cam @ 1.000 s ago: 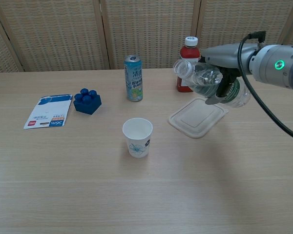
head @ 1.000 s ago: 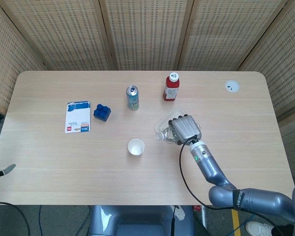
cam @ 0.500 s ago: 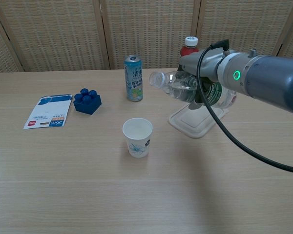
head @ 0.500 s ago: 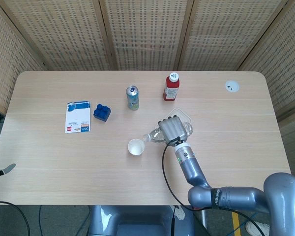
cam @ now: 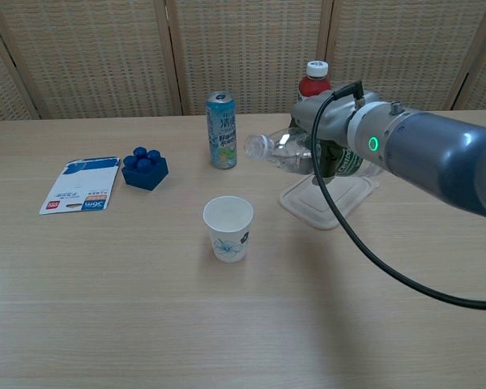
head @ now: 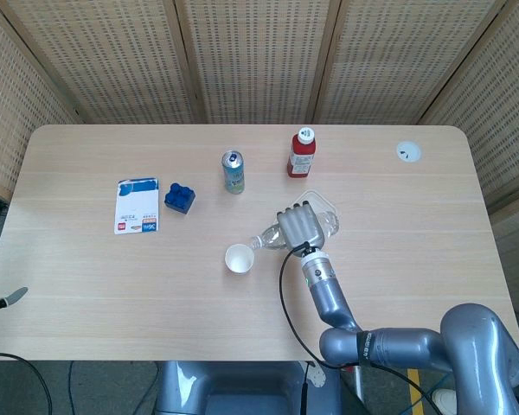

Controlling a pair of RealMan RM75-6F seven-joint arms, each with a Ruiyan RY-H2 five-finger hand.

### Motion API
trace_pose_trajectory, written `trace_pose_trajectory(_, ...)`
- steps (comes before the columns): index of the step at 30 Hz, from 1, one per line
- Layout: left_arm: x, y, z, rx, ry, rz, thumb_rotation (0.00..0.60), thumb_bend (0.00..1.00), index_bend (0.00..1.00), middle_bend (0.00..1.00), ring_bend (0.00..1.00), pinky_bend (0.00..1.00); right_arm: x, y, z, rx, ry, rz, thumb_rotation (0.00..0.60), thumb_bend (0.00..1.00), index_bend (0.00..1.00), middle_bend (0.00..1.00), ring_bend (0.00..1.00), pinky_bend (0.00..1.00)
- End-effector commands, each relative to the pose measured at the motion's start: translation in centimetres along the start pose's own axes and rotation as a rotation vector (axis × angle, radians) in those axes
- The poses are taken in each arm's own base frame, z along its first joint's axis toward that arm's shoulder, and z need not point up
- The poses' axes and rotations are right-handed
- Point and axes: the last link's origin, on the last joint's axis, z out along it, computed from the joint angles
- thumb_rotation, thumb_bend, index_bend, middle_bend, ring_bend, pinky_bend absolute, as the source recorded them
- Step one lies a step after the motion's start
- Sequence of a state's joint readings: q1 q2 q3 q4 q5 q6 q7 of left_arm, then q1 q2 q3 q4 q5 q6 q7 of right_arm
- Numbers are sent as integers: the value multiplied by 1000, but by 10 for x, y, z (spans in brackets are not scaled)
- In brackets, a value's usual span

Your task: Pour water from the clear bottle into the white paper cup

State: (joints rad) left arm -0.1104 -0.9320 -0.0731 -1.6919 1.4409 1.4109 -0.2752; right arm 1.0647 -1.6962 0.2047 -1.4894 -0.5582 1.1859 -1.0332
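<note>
My right hand point(head: 300, 226) point(cam: 328, 138) holds the clear bottle point(cam: 296, 154) point(head: 271, 238) above the table, tipped almost level. Its open neck point(cam: 255, 146) points left, up and to the right of the white paper cup point(cam: 228, 228) point(head: 239, 258). The cup stands upright near the table's middle, and I see no water stream. The bottle's green label sits inside the hand's grip. My left hand is partly in sight at the head view's left edge.
A clear plastic lid point(cam: 328, 194) lies under the right hand. Behind stand a red bottle with a white cap point(cam: 312, 81) and a drinks can point(cam: 221, 130). A blue block point(cam: 144, 168) and a white-and-blue packet point(cam: 81, 194) lie to the left.
My right hand has carried the bottle leftward toward the cup and tipped it flatter. Its neck now reaches close to above the cup's right side.
</note>
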Motion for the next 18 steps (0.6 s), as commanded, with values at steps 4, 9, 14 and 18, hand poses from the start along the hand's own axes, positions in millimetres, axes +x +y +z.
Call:
trace_pose_trajectory(4, 1, -1, 1, 3, -2, -2, 600, 107, 0, 0, 0, 0, -3, -4, 2, -20, 2, -33, 600, 751, 548, 592, 572, 723)
trace_pose_trajectory(9, 0, -1, 2, 4, -2, -1, 600, 107, 0, 0, 0, 0, -4, -6, 3, -27, 5, -61, 600, 751, 548, 592, 576, 726)
trace_pose_trajectory(14, 0, -1, 3, 2, -6, -3, 600, 107, 0, 0, 0, 0, -6, -10, 3, -34, 0, -66, 600, 751, 548, 592, 576, 727)
trace_pose_trajectory(18, 0, -1, 3, 4, -7, -5, 600, 107, 0, 0, 0, 0, -5, -15, 3, -38, -1, -76, 600, 751, 548, 592, 578, 728)
